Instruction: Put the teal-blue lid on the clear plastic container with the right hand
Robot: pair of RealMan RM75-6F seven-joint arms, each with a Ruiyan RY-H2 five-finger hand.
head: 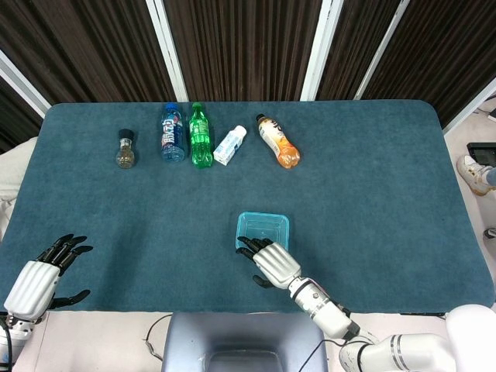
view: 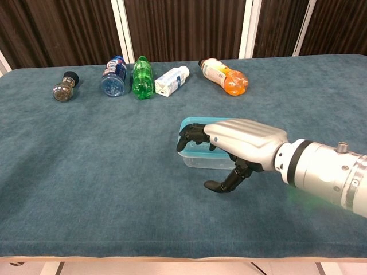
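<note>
We see our right hand (view: 241,143) held flat over the near edge of the box (head: 263,230), fingers apart and holding nothing, the lid (view: 194,122) already on.

The teal-blue lid (head: 263,229) sits flat atop the clear container (view: 205,158), just below frame centre.
</note>
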